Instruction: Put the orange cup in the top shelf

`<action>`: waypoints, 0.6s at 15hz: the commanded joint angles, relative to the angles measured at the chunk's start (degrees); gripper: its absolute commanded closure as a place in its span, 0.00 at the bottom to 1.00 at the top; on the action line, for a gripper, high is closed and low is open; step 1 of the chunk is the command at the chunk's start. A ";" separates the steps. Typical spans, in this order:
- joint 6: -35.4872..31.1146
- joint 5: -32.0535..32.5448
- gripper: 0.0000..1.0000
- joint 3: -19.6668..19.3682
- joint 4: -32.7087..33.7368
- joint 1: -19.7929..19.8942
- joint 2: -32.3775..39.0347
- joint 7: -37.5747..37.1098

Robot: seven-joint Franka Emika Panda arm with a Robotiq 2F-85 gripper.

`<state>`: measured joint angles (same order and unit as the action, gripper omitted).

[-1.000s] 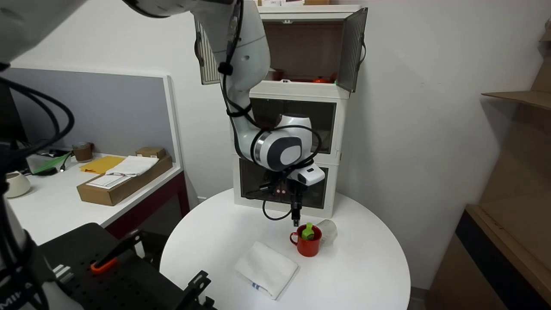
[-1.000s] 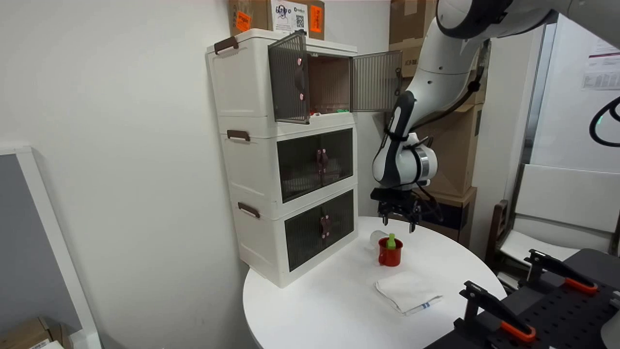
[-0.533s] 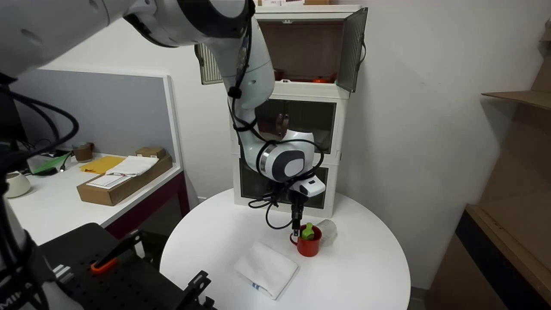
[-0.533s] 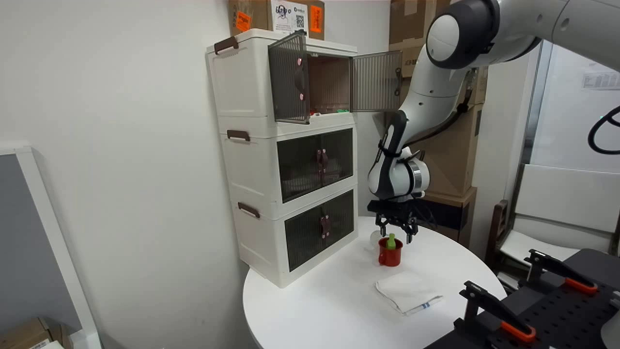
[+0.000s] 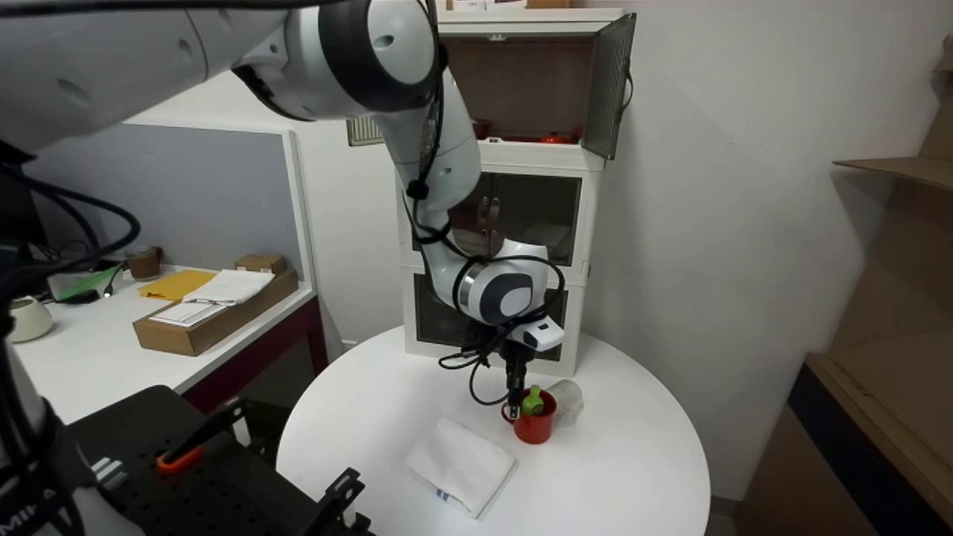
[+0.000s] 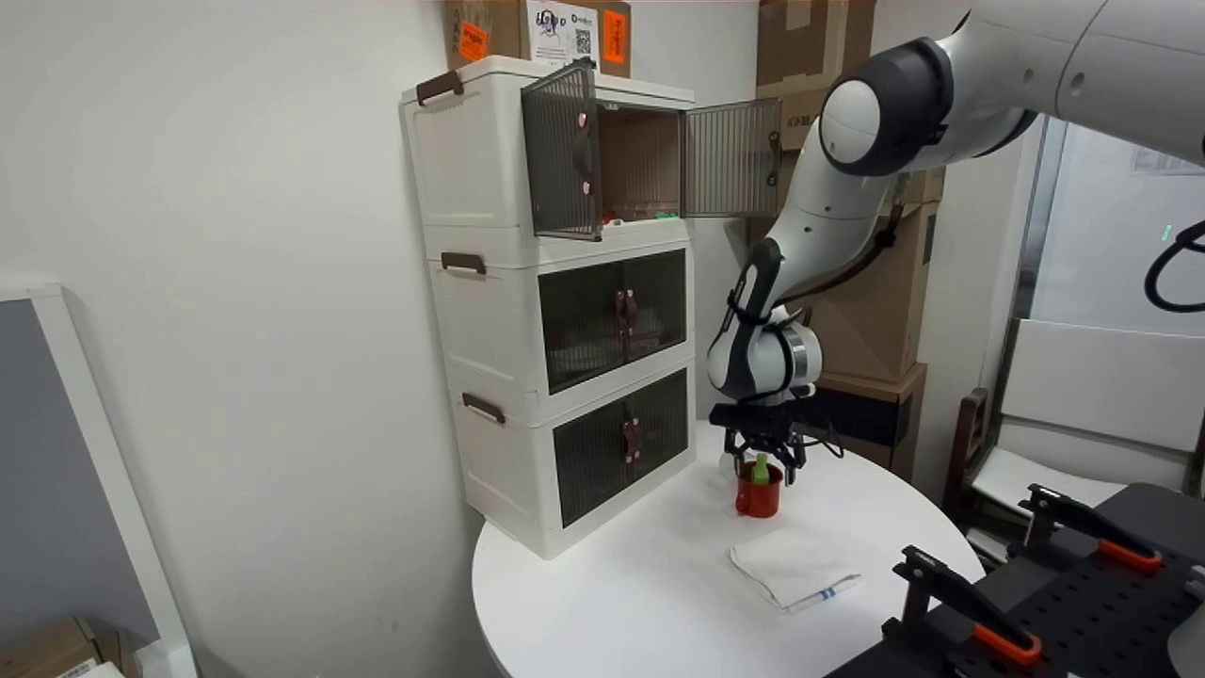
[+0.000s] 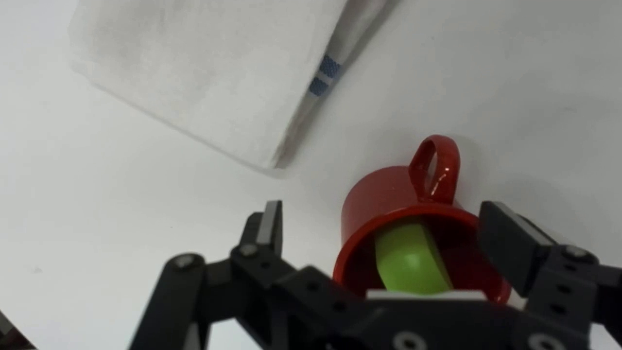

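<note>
Orange cup (image 6: 759, 499), qty 1: glossy, round body, loop handle (image 7: 448, 170), upright on smooth white tbl. (image 5: 595, 484) in both exterior views; smooth green item (image 7: 410, 257) inside, sticking up past rim. Translucent vessel (image 5: 569, 400) just beside. Folded cloth (image 7: 209, 73), white fabric w/ blue stripes, near cup. Top shelf (image 5: 521, 82): brownish inside, ribbed doors (image 6: 732, 160) swung out. My pincer (image 7: 386, 223), matte blk.: fingers (image 7: 510, 245) spread wide; in wrist view, one stands apart from cup, other overlaps its rim, contact can't tell. Vs. 1 s ago: I'm lower, nearer cup; cup & cloth unmoved.
</note>
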<state>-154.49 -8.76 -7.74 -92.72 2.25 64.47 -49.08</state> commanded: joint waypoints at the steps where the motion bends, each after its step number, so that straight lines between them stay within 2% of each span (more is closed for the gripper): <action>1: 3.28 -0.88 0.00 -0.86 6.63 0.29 5.12 2.45; 4: 4.35 -0.73 0.00 -1.51 9.51 0.26 7.37 2.81; 5: 4.62 -0.65 0.09 -1.61 10.37 0.31 7.93 2.96; 6: 5.00 -0.61 0.26 -1.70 11.15 0.15 8.36 2.91; 9: 6.24 -0.50 0.50 -1.74 13.51 -0.70 9.42 2.32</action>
<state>-150.76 -8.73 -8.99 -83.83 2.24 71.38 -47.83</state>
